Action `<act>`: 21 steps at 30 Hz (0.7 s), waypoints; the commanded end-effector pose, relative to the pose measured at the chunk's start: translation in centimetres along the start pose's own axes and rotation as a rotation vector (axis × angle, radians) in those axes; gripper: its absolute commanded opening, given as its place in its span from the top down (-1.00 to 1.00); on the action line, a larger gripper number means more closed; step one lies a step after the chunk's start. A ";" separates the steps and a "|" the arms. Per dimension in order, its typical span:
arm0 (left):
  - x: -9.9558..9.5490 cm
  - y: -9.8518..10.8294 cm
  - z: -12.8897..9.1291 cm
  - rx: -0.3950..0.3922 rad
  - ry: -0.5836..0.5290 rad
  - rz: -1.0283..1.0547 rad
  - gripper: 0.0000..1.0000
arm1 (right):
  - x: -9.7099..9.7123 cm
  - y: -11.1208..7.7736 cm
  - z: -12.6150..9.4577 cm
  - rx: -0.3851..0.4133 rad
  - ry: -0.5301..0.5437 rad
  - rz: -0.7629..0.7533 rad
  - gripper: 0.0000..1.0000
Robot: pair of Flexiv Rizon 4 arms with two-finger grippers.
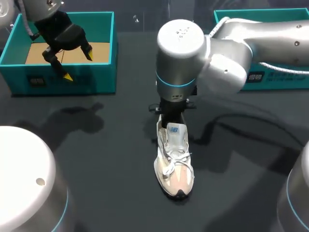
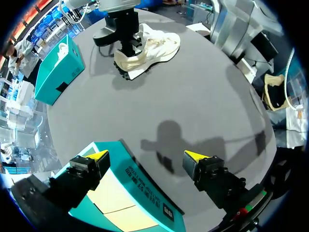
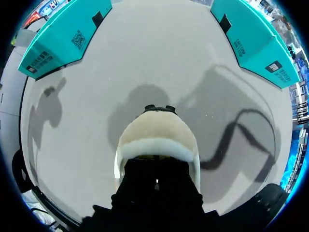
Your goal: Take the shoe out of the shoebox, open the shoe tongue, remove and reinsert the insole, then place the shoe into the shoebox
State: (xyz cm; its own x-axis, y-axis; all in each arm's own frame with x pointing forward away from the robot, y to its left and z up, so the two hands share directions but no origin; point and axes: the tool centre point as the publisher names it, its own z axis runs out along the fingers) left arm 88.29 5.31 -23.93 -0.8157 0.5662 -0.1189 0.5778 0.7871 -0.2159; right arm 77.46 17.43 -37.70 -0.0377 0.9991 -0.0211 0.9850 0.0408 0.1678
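Done: shoe (image 1: 174, 162) out of shoebox (image 1: 65, 77); likely pending: tongue (image 1: 176, 131), insole, reboxing; left gripper (image 1: 78, 66) wide open; right gripper (image 1: 172, 115) at heel, grip untellable.

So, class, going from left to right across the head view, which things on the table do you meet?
open teal shoebox → white shoe → second teal box

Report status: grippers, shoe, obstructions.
Left gripper open above shoebox front wall. Right gripper at shoe heel. Shoe upright on table. Second box far right, apart.
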 end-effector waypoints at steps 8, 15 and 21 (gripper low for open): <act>0.1 0.0 -0.1 -0.001 0.001 0.001 -1.00 | -0.6 -0.6 0.8 -0.003 -0.311 -0.049 1.00; 0.1 0.0 -0.1 -0.001 0.001 0.001 -1.00 | -0.5 -1.0 2.3 0.037 -0.261 -0.063 1.00; 0.1 0.0 -0.1 -0.001 0.001 0.001 -1.00 | 0.1 -1.5 2.2 0.049 -0.219 -0.058 1.00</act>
State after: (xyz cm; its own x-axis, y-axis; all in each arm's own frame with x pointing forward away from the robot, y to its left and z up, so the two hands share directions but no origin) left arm 88.28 5.32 -23.92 -0.8157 0.5661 -0.1190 0.5778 0.7871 -0.2159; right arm 76.57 17.64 -39.81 -0.0595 0.9618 -0.2671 0.9902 0.0908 0.1063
